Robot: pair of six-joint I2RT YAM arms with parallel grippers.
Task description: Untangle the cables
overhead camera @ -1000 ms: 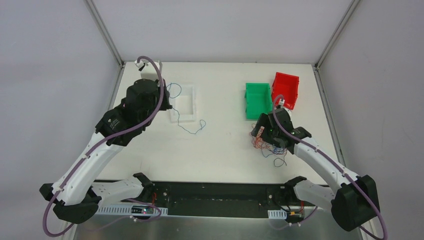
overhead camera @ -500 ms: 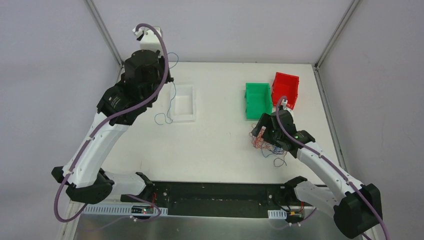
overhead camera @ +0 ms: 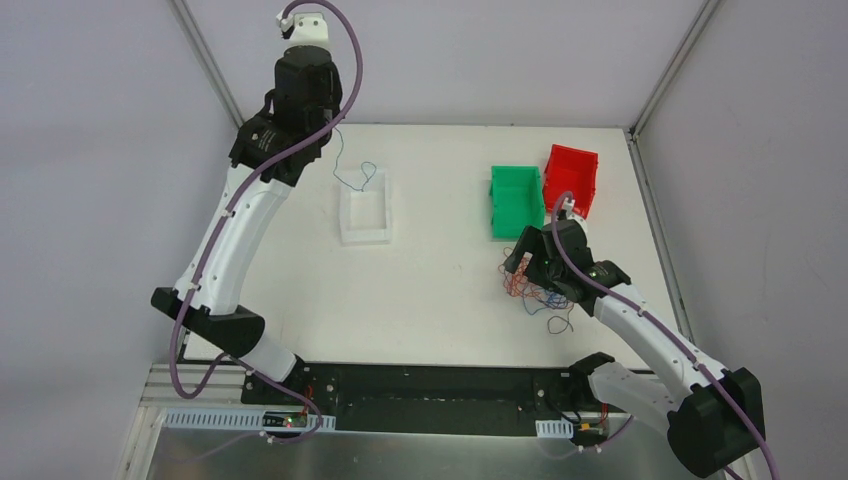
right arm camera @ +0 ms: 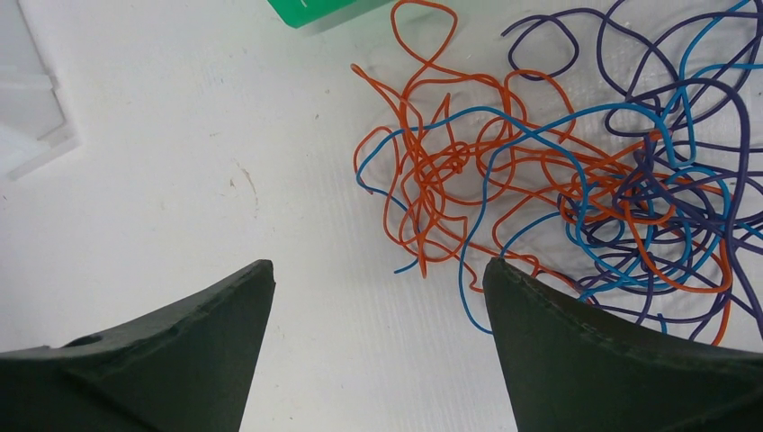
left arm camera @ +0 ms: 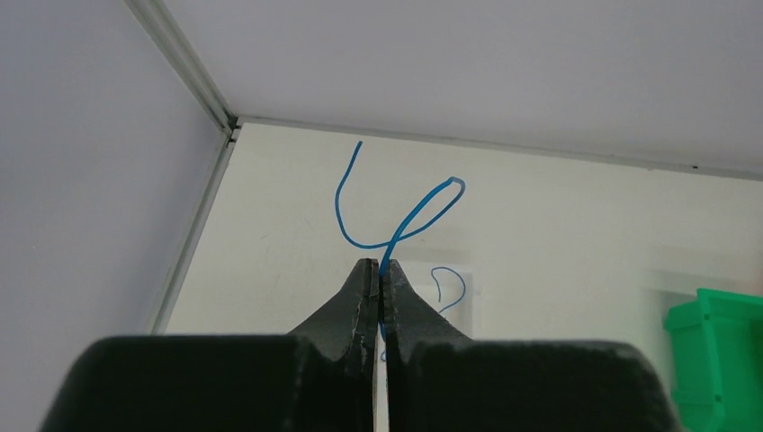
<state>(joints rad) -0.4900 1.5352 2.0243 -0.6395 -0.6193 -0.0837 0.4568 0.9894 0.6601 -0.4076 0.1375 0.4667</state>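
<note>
My left gripper (overhead camera: 328,125) is raised high over the table's far left corner, shut on a thin blue cable (overhead camera: 352,178) that hangs down above the white tray (overhead camera: 364,236). In the left wrist view the jaws (left arm camera: 380,265) pinch this blue cable (left arm camera: 339,200), which loops out past the tips. A tangle of red, blue and dark cables (overhead camera: 535,292) lies on the table at the right. My right gripper (overhead camera: 520,270) hovers over its left edge. In the right wrist view it (right arm camera: 378,274) is open and empty, with the tangle (right arm camera: 540,171) just beyond its right finger.
A green bin (overhead camera: 516,200) and a red bin (overhead camera: 572,178) stand at the back right, just behind the tangle. The green bin's corner (right arm camera: 315,9) and the white tray's edge (right arm camera: 27,117) show in the right wrist view. Enclosure walls close in the far left corner.
My left arm has risen and swung toward the back wall, lifting the blue cable higher while it still hangs over the white tray. The right arm has barely moved.
</note>
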